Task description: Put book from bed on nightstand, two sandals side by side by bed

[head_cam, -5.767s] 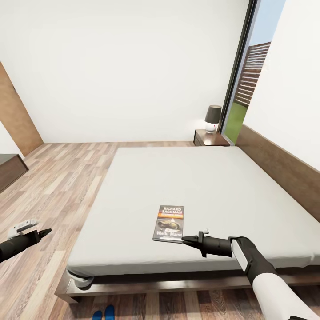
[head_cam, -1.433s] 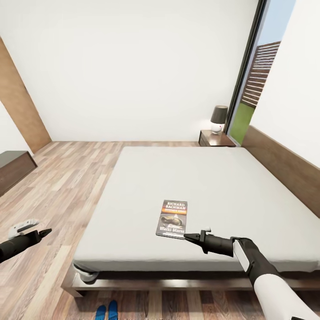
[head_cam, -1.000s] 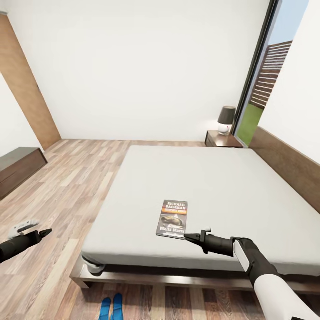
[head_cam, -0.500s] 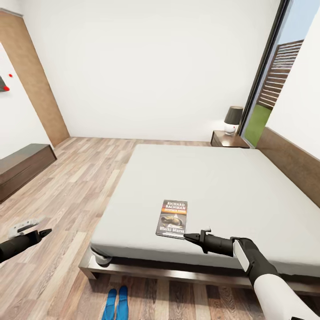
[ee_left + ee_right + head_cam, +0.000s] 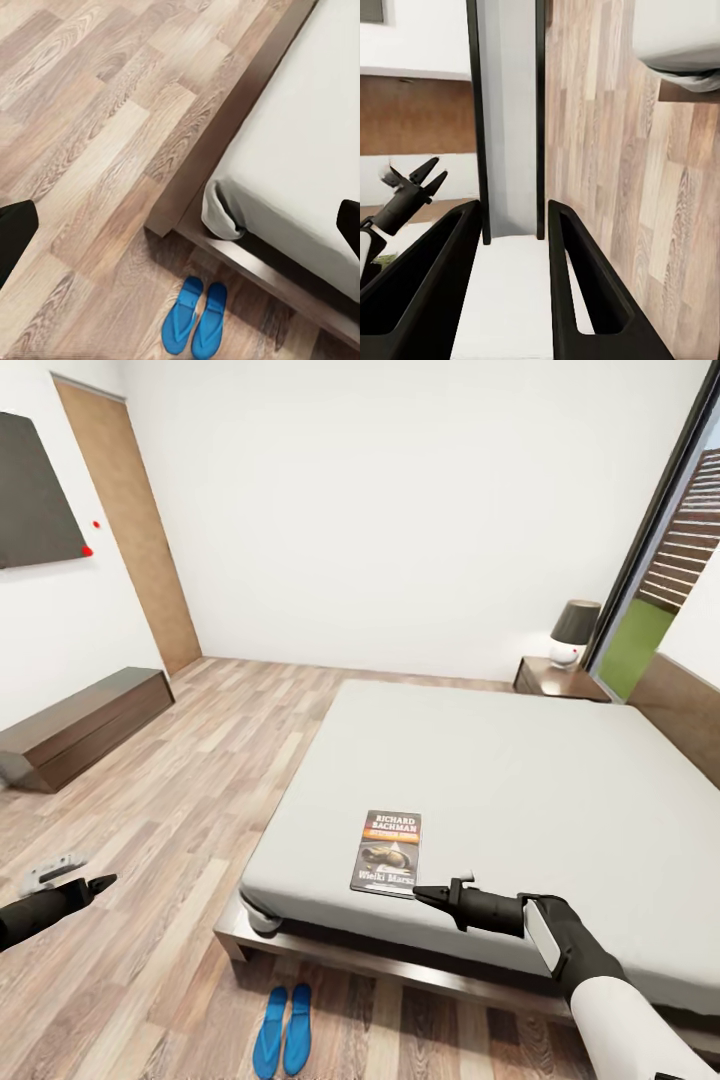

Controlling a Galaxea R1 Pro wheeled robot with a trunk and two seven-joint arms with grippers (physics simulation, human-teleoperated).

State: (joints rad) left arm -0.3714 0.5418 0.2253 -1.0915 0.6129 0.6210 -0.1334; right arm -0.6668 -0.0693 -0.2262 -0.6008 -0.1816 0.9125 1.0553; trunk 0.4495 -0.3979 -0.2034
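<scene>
Right gripper (image 5: 418,893), fingers clamped on the near edge of the book (image 5: 387,851) so it is carried level over the bed (image 5: 520,780); left gripper (image 5: 103,881) open, idle; sandals (image 5: 282,1030) paired on floor.

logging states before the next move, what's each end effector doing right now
Left end effector: open, holding nothing.
Right end effector: closed on the book at its near corner.
</scene>
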